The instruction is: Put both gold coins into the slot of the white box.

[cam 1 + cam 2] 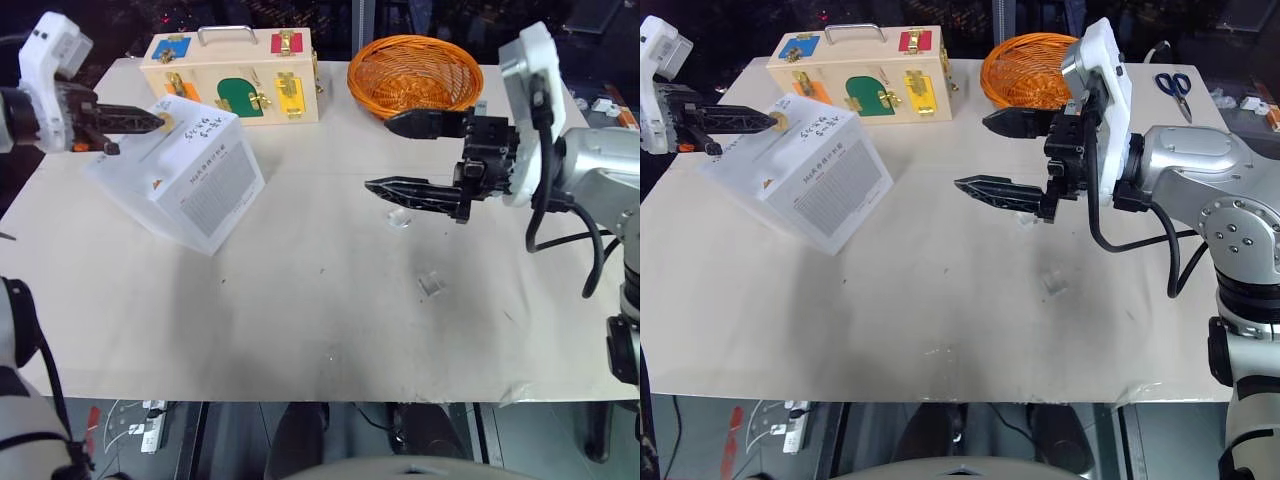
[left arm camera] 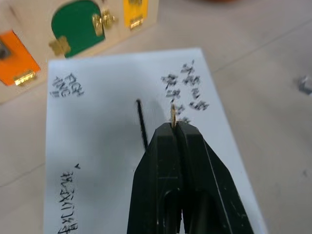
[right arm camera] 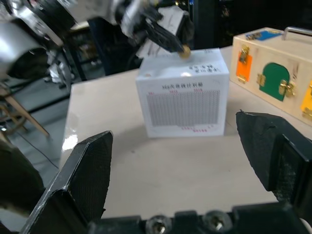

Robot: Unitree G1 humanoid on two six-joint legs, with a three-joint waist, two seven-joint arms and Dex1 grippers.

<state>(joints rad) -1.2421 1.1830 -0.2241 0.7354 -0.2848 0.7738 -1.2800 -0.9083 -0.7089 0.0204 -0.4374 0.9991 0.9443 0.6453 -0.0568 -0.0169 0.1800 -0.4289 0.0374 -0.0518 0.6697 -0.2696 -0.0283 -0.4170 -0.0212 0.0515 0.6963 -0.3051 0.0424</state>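
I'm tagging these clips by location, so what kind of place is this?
Probably a robotics lab or test workshop: a pale table set with practice props, a wooden latch box, an orange wicker basket and a white box, with cables on the floor beneath.

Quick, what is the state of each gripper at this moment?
Left gripper: shut on a gold coin, above the white box beside its slot.
Right gripper: open, holding nothing.

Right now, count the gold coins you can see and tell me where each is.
1: a gold coin pinched in the left gripper over the white box. The second may be hidden.
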